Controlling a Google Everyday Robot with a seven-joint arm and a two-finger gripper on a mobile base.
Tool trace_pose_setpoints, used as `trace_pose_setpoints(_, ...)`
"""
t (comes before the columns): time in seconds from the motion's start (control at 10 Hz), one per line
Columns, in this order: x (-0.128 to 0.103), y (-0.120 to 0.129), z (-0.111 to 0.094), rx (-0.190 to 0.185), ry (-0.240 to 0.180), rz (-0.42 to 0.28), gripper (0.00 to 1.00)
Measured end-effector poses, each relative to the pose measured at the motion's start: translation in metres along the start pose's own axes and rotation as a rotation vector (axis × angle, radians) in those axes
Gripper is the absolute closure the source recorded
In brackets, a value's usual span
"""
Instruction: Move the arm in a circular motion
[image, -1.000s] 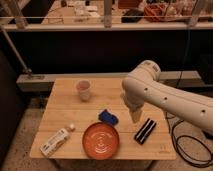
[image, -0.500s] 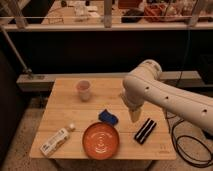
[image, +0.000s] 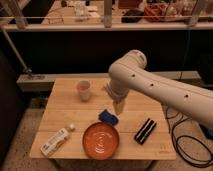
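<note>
Off-white and thick, the arm (image: 150, 82) stretches in from the right edge of my camera view. It rises to a rounded bend above the back half of the wooden table (image: 60, 117) and there turns downward. Small dark dots sit along its smooth shell.

The arm narrows to a tan tip, the gripper (image: 119, 106), which points down over the middle of the tabletop. Whether the gripper is spread or closed I cannot tell from my seat, nor whether the tip touches the wood or hangs above it.

A pale cup (image: 84, 90) stands upright to the left of the gripper, apart from it, towards the back of the table. Just in front of the gripper lies a small blue object (image: 108, 117), perhaps a folded cloth or a sponge; the view is too soft for me to say.

Nearer the front edge an orange-red plate (image: 101, 139) lies flat, its rim just beside the blue object. A white bottle (image: 56, 141) lies on its side at the front left corner, well apart from the plate. A black oblong item (image: 145, 131) lies at an angle to the right of the plate.

Dark cables (image: 187, 145) loop on the floor to the right of the table. Behind it a pale rail (image: 100, 25) runs across the top of my view.
</note>
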Motion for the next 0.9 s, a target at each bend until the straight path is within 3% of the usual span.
trace_pose_setpoints(0.3, -0.022, -0.042, 0.009, 0.024, -0.068, -0.053, 0.2)
trace_pose_setpoints(0.5, -0.016, -0.08, 0.019, 0.071, -0.084, -0.081, 0.2)
trace_pose_setpoints(0.7, 0.016, -0.119, 0.031, 0.12, -0.073, -0.071, 0.2)
trace_pose_setpoints(0.9, 0.054, -0.149, 0.043, 0.136, -0.041, -0.044, 0.2)
